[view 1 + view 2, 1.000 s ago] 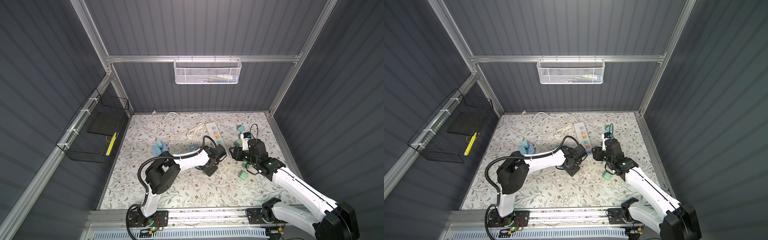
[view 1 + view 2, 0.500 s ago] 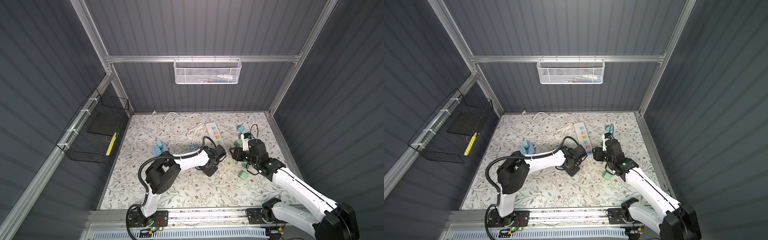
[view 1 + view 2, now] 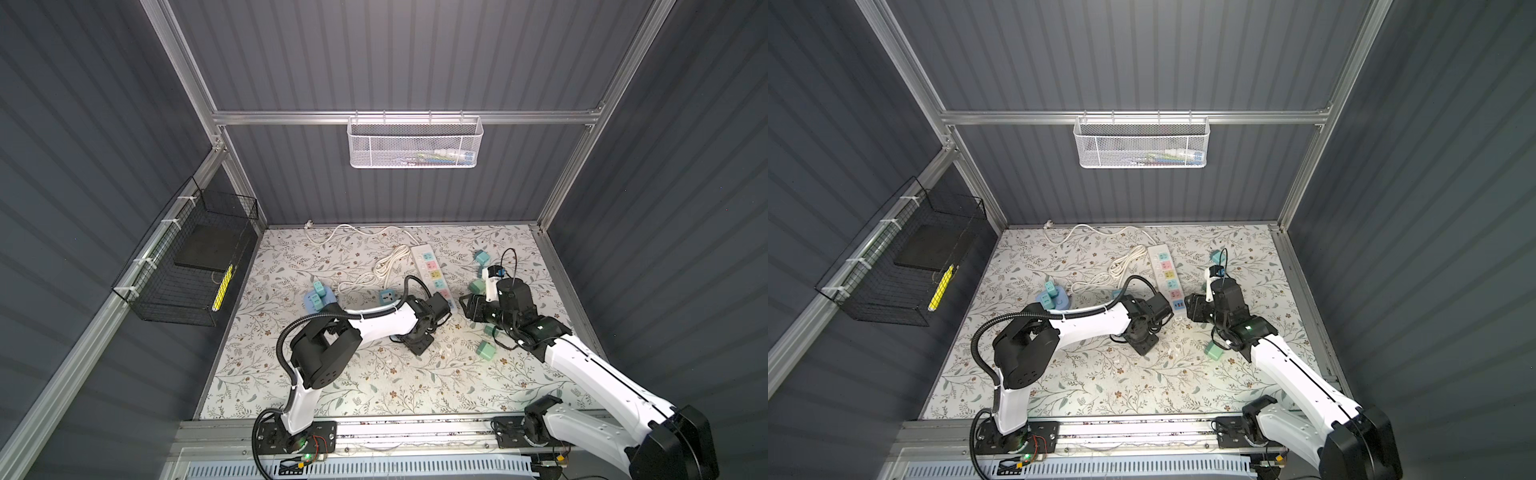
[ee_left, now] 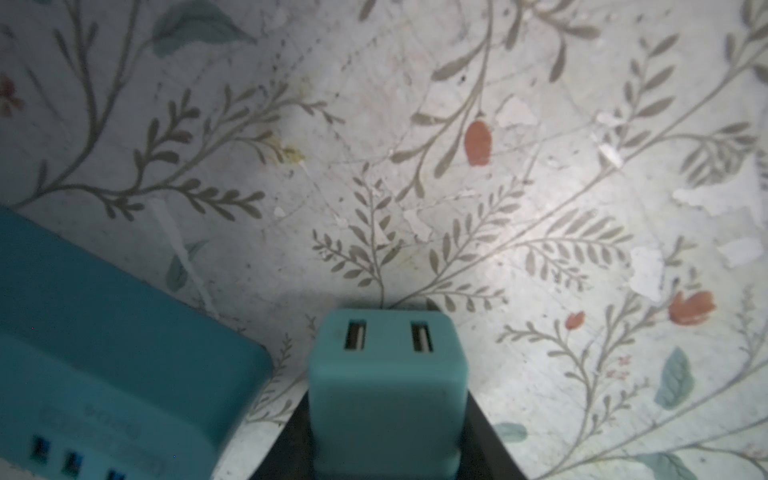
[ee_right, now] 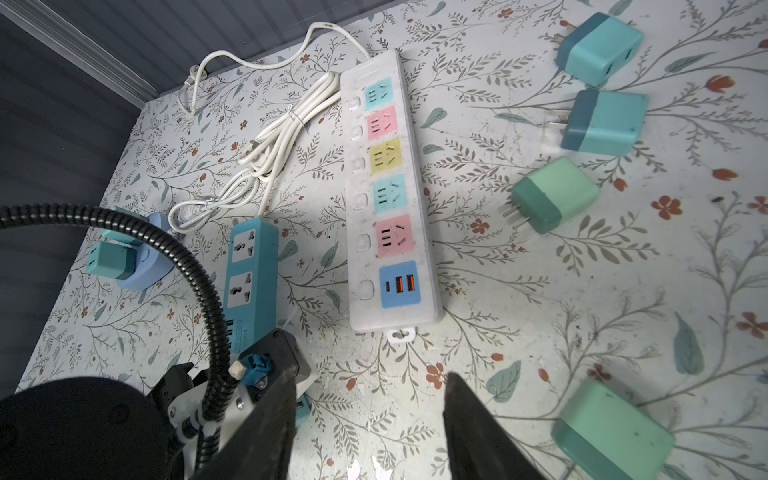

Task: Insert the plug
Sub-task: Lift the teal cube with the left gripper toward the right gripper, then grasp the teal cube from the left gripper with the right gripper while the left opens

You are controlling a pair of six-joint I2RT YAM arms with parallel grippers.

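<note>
My left gripper [image 4: 384, 419] is shut on the plug [image 4: 384, 386], a teal cube with two USB slots in its far face, and holds it just above the floral mat. A teal power strip [image 4: 104, 353] lies close beside the plug, its USB end nearest. The white power strip [image 5: 390, 208] with coloured sockets lies a little further off, and its near end is by the left wrist [image 3: 436, 307]. My right gripper [image 5: 368, 376] is open and empty above the mat, just off that end of the white strip [image 3: 432, 270]. The plug's prongs are hidden.
Two blue plugs [image 5: 598, 45] [image 5: 602, 124] and three green ones [image 5: 552, 195] [image 5: 611, 428] lie loose right of the white strip. A coiled white cord [image 5: 274, 137] lies left of it. A pale blue base [image 5: 141, 266] holds more plugs. Wire baskets hang on the walls.
</note>
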